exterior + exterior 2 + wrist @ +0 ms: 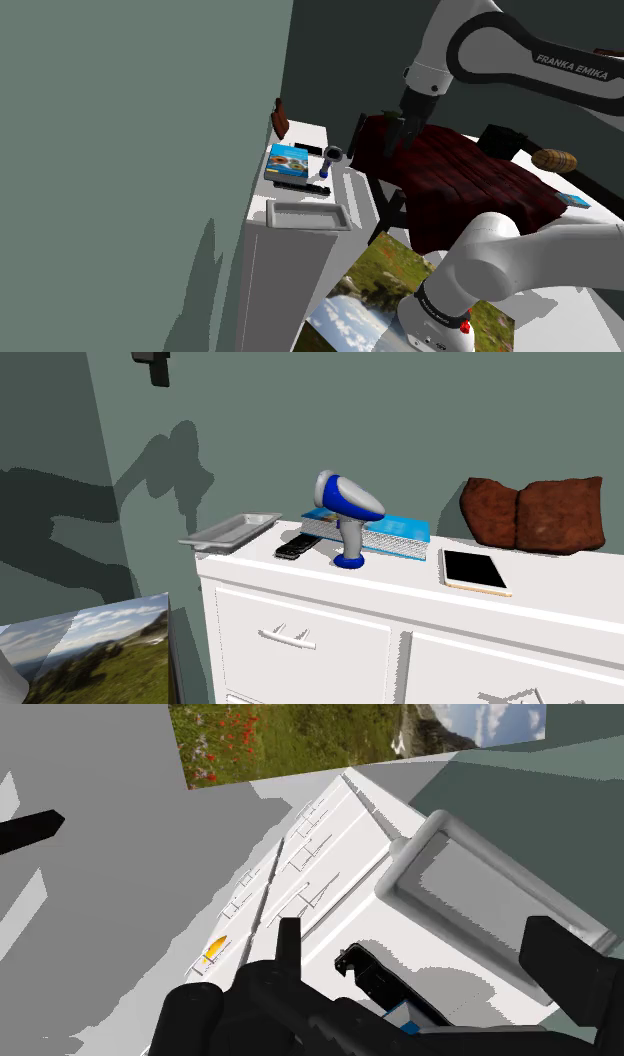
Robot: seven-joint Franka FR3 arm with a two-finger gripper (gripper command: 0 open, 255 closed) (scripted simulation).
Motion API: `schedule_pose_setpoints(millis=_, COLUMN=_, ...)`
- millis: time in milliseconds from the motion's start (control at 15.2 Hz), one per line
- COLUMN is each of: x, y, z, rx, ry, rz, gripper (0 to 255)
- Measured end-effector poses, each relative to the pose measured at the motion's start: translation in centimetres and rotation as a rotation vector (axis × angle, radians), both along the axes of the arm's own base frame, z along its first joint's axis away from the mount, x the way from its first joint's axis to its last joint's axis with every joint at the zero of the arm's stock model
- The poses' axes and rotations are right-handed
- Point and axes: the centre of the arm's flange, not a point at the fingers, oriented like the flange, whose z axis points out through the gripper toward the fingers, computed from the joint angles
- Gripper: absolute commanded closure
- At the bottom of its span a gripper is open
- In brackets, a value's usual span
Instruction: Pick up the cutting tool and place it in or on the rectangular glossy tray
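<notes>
Shoulder view gives us the overall layout. A white dresser (290, 285) stands against a grey-green wall (120, 120). The arm (432, 55) reaches in from the upper right, and the gripper (410, 135) hangs over a dark red blanket (460, 180), well apart from the dresser and to its right. On the dresser top we see the grey tray (305, 216) at the near end and the black cutting tool (303, 186) just beyond it. A blue book (288, 160) lies farther on, with a blue-and-grey handheld scanner (332, 158) to the right of it. A landscape picture (390, 285) lies at the dresser's foot.

Second exterior view faces the dresser front and makes plain what the shoulder view leaves small. Here the cutting tool lies flat between the tray on its left and the upright scanner's base on its right. A strip of bare top separates it from the tray, and we cannot tell whether its far end touches the book. Farther right we see a black tablet (474, 570) lying flat and a creased brown object (535, 512) against the wall. A drawer handle (285, 639) shows below.

Wrist view looks down past the gripper's fingers (560, 964), which stand wide apart with nothing clasped, so the jaws are open and empty. Beyond them we see the tray's rim, and one end of the cutting tool nearer the gripper.
</notes>
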Motion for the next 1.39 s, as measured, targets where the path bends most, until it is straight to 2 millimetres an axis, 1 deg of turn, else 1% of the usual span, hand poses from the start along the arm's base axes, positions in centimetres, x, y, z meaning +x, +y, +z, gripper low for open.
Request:
schedule_pose_setpoints(millis=132, x=0.3, y=-0.2, z=-0.4, rx=0.001, ry=0.0, rz=0.012, gripper=0)
schedule_pose_setpoints(millis=396, x=3.0, y=-1.2, z=-3.9, rx=0.012, ry=-0.006, rz=0.099, gripper=0)
schedule_pose_setpoints(millis=462, x=4.0, y=-1.5, z=-4.8, rx=0.014, ry=-0.008, rz=0.124, gripper=0)
schedule_pose_setpoints(millis=528, x=5.2, y=-1.2, z=-5.7, rx=0.018, ry=-0.01, rz=0.149, gripper=0)
schedule_pose_setpoints(millis=792, x=8.4, y=-2.0, z=-9.7, rx=0.029, ry=-0.019, rz=0.249, gripper=0)
schedule_pose_setpoints(millis=990, x=10.6, y=-1.5, z=-12.5, rx=0.038, ry=-0.025, rz=0.325, gripper=0)
schedule_pose_setpoints(millis=1056, x=11.6, y=-1.7, z=-13.6, rx=0.041, ry=-0.027, rz=0.35, gripper=0)
schedule_pose_setpoints(millis=1386, x=16.3, y=-1.1, z=-18.5, rx=0.055, ry=-0.039, rz=0.476, gripper=0)
